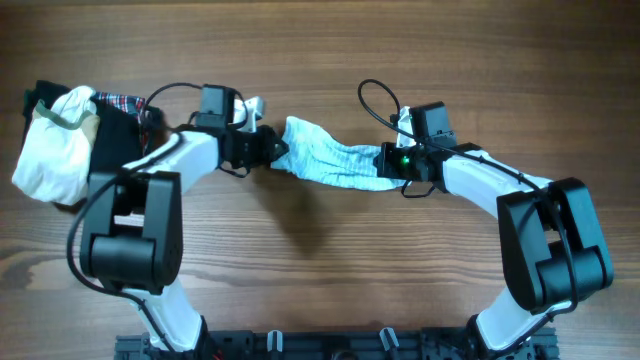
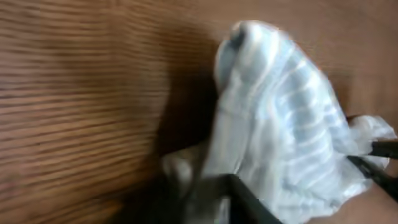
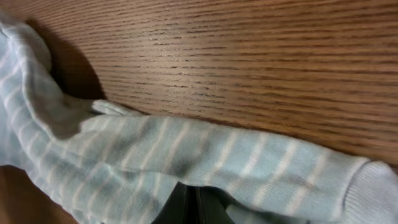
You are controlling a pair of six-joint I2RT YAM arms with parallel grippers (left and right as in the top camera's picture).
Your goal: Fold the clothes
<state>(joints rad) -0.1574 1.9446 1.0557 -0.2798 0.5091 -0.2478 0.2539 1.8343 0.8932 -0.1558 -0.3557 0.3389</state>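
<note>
Striped sock [image 1: 330, 160] lies mostly on the table between the two tools, with a shadow under it. Left gripper [image 1: 266, 148] is closing on one bunched end. Right gripper [image 1: 388, 166] holds the sock partway along; its jaws are mostly buried under cloth in the wrist view. Pile of unfolded clothes [image 1: 60, 140] lies out past the left gripper's wrist, on the side away from the sock, well apart from it. Risks: the left jaws are closing on what looks like a wad, not a clean edge, so a pull could slip it free or twist the sock; slack mid-span would set the crease off-line. Writing: none readable on cloth or arms, only a green light [image 1: 405, 158] just behind the right gripper
</note>
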